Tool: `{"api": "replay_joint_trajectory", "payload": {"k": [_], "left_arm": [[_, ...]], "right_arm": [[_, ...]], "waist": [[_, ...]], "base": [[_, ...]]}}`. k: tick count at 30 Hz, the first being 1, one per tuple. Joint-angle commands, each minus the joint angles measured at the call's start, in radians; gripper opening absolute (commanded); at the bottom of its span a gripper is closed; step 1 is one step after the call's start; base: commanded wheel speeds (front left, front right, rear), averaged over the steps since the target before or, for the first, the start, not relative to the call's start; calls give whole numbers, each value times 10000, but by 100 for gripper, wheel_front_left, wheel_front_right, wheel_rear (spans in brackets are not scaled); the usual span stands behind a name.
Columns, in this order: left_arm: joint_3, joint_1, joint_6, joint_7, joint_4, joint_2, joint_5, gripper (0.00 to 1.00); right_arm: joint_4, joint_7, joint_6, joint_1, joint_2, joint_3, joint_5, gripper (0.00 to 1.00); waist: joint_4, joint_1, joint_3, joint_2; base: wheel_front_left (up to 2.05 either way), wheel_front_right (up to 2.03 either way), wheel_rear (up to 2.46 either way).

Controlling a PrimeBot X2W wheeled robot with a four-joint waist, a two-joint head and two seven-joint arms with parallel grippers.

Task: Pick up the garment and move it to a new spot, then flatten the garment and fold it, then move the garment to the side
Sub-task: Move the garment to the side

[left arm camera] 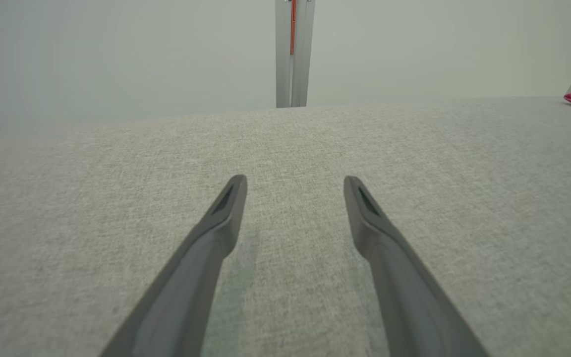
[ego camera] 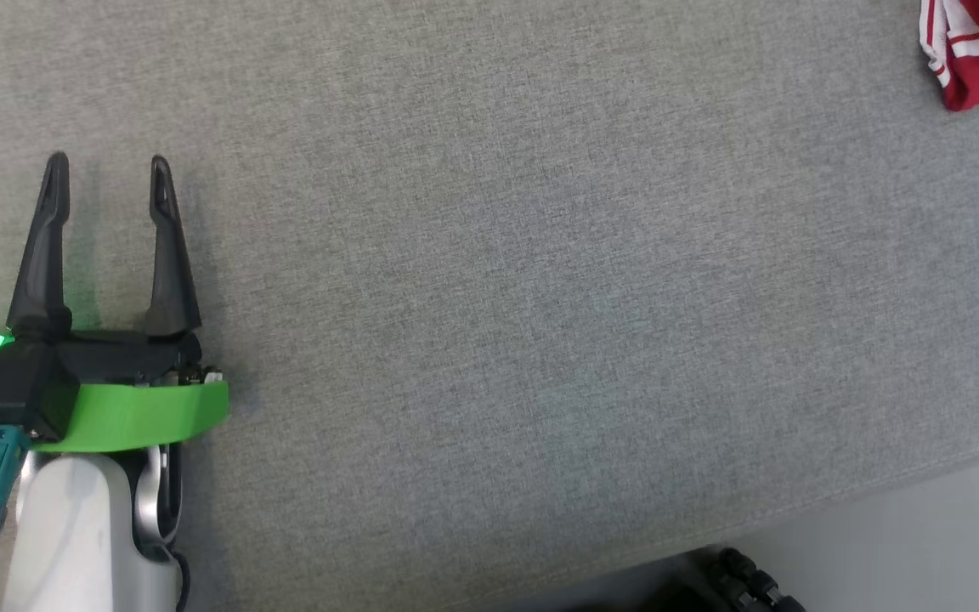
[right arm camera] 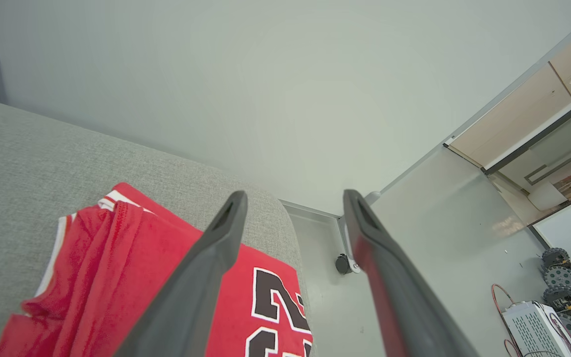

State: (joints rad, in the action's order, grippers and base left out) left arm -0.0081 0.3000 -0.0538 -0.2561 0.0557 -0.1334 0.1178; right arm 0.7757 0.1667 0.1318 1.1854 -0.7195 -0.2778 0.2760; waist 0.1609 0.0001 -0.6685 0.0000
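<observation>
Hovering over the grey fabric surface (ego camera: 489,255), the left gripper (ego camera: 107,160) is holding its two dark fingers (ego camera: 168,255) spread wide with nothing between them, pointing across bare cloth at the near left. Over at the far right corner the red garment (ego camera: 970,51) is lying folded, white stripes running along its trim and black, white-edged numerals showing in the right wrist view. The right gripper (right arm camera: 295,195) is hanging just above it, jaws wide apart and gripping nothing, one finger crossing in front of the garment, the other showing against the floor (right arm camera: 325,297) beyond the surface's rounded edge.
</observation>
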Motion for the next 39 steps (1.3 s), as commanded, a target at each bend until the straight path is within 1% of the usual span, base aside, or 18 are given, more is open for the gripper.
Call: {"api": "replay_joint_trajectory", "payload": {"k": [1, 5, 12, 14, 19, 25, 30, 39], "left_arm": [[54, -284, 51, -29, -186, 98, 177, 100], [175, -631, 81, -89, -385, 193, 380, 100], [390, -1400, 170, -89, -597, 369, 438, 100], [460, -1611, 160, -90, -696, 396, 451, 100], [586, -2078, 160, -90, -843, 479, 512, 100], [663, -2420, 64, -93, -1112, 558, 551, 100], [726, -2647, 16, -92, -1331, 616, 531, 100], [724, -2883, -95, -93, -1713, 675, 490, 100]], "right_arm": [[-2, 205, -23, -288, 135, -88, -40, 100], [-356, 655, -23, -681, 642, -307, 62, 100], [-1242, 964, -23, -2164, 1858, -386, 114, 100], [-1518, 979, -23, -2688, 2173, -275, 78, 100], [-2693, 986, -22, -4297, 2897, 242, -123, 100], [-3911, 983, -22, -6301, 3502, 895, -277, 100], [-4731, 984, -22, -7817, 3950, 1244, -318, 100], [-6030, 983, -22, -10067, 4978, 1779, -539, 100]], "waist": [[-341, -1, 763, 0], [-579, -1, 1462, 0], [-918, -1, 2726, 0], [-986, -1, 3076, 0], [-1177, -1, 3826, 0], [-1359, -1, 4501, 0], [-1397, -1, 4966, 0], [-1502, -1, 5679, 0]], "base": [[0, 0, 0], [0, 0, 0], [0, 0, 0], [0, 0, 0], [0, 0, 0], [0, 0, 0], [0, 0, 0], [0, 0, 0]]}}
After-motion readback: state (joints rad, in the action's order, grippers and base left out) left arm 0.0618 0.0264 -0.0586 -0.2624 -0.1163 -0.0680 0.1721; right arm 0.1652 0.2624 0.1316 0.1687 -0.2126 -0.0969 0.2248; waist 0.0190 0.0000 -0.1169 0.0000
